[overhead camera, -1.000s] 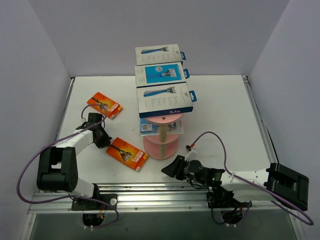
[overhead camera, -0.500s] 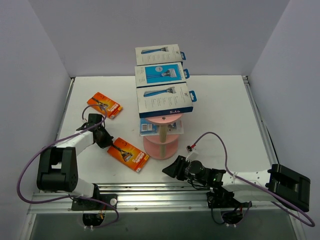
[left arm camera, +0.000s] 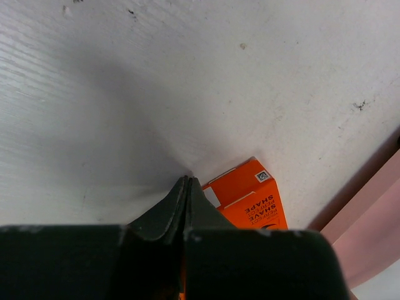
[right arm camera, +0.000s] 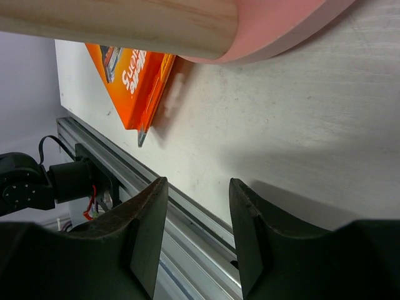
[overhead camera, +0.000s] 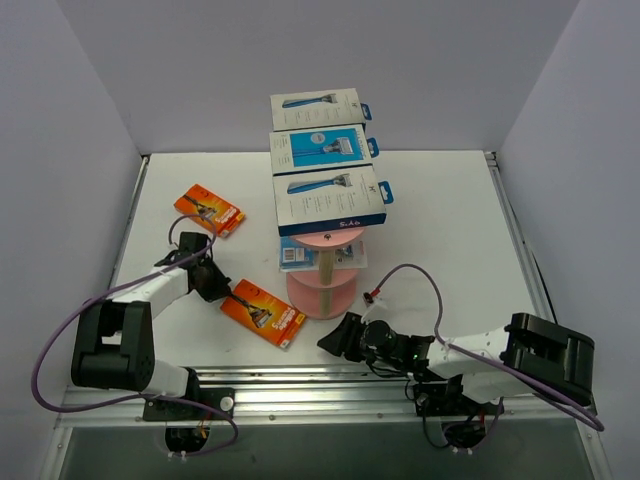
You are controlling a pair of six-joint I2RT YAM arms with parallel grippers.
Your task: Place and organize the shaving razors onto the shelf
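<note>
The pink shelf (overhead camera: 322, 288) stands mid-table; its top tier carries two white-and-blue razor boxes (overhead camera: 330, 198) and a blue one (overhead camera: 320, 148). A clear blister pack (overhead camera: 300, 255) lies on the tier below. Two orange razor packs lie flat on the table, one at the far left (overhead camera: 209, 209) and one (overhead camera: 262, 311) left of the shelf's base. My left gripper (overhead camera: 213, 283) is shut with nothing in it, its tips (left arm camera: 187, 181) against the near pack's edge (left arm camera: 250, 200). My right gripper (overhead camera: 335, 338) is open and low by the shelf's front, aimed at that pack (right arm camera: 134, 75).
An aluminium rail (right arm camera: 125, 187) runs along the table's near edge, just under my right gripper (right arm camera: 197, 187). The shelf's pink base (right arm camera: 275, 31) and beige post (right arm camera: 125, 22) fill the top of the right wrist view. White walls enclose the table on three sides.
My shut left gripper has slid right and toward the near edge, nudging the near orange pack closer to the shelf. My right gripper has crept slightly left.
</note>
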